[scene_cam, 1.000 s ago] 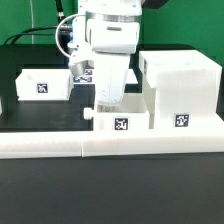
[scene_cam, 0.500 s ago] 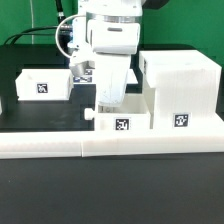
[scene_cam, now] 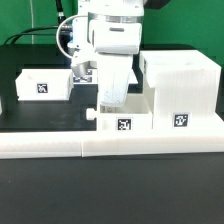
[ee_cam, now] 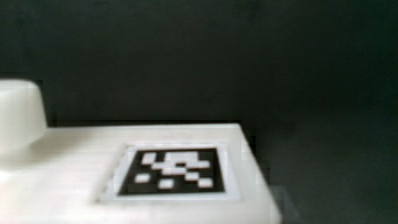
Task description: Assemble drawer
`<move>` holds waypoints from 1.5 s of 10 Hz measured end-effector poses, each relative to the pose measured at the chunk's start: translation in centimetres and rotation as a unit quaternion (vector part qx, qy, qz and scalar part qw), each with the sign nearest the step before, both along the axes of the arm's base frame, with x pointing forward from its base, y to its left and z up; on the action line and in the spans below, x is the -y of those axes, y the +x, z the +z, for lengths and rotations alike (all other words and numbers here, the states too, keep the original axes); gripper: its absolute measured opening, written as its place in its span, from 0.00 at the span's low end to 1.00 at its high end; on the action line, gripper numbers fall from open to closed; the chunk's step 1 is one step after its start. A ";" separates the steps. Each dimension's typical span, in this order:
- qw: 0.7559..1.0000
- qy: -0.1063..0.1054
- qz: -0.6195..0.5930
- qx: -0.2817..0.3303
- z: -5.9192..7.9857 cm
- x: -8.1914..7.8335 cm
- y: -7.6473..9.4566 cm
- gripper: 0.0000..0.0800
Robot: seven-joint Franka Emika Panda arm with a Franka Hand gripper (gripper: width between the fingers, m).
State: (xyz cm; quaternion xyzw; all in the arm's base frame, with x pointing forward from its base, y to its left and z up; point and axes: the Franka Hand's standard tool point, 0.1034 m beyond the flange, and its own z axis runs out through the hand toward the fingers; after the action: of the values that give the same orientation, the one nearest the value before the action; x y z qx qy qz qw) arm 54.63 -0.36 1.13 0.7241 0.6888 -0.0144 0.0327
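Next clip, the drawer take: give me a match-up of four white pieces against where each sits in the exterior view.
Things:
1. large box shell
2. knobbed tray
3. second tray
4. long wall strip

Places:
a. along the front, nearest the camera
b. exterior view's left, set back
c. middle, at the hand
d. exterior view's right, tallest piece

Pairs: 1-d; 2-c; 3-b; 4-a
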 end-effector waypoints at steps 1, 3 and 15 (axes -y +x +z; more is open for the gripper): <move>1.000 0.000 0.000 0.000 0.0 0.0 0.0 0.05; 1.000 0.001 0.000 0.000 0.0 -0.7 0.0 0.05; 1.000 -0.002 0.002 0.006 0.0 -0.4 0.1 0.05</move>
State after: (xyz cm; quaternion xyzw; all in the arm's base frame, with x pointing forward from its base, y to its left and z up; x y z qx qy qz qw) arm 54.69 0.02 1.09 0.7226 0.6901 -0.0114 0.0377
